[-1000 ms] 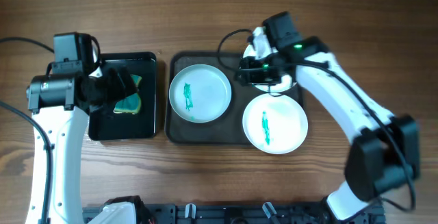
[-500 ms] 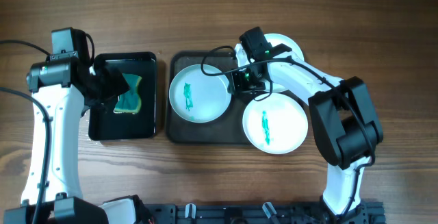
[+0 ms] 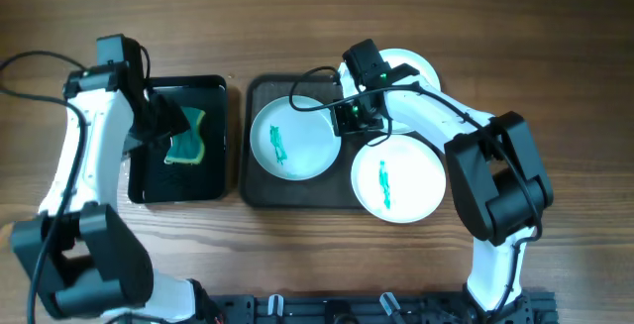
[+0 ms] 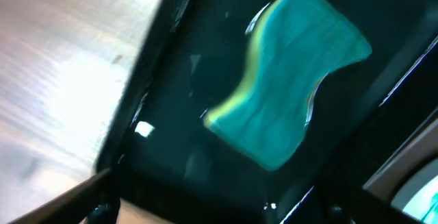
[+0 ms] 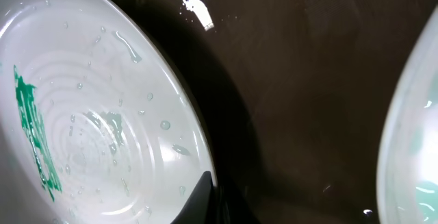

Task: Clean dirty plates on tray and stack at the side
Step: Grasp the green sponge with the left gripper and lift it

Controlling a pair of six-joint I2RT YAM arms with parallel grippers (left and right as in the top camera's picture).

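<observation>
Two white plates with green smears sit on the brown tray (image 3: 260, 193). The left plate (image 3: 290, 138) lies in the tray, and the right plate (image 3: 398, 177) overhangs the tray's front right corner. My right gripper (image 3: 345, 121) is at the left plate's right rim. In the right wrist view its finger (image 5: 212, 196) pinches the wet rim of that plate (image 5: 82, 128). A white plate (image 3: 414, 66) lies behind the arm on the tray's back right corner. My left gripper (image 3: 158, 126) is open above the black basin (image 3: 149, 187), close to the green sponge (image 3: 186, 141), which also shows in the left wrist view (image 4: 287, 73).
The basin's black wall (image 4: 147, 80) and the wood table (image 4: 61, 66) show in the left wrist view. Water drops lie on the brown tray floor (image 5: 308, 80). Cables run over the back of the tray (image 3: 312, 81).
My right gripper came forward from the back right to the left plate's rim and closed on it. The plate shifted slightly right. My left arm swung, its gripper staying above the basin.
</observation>
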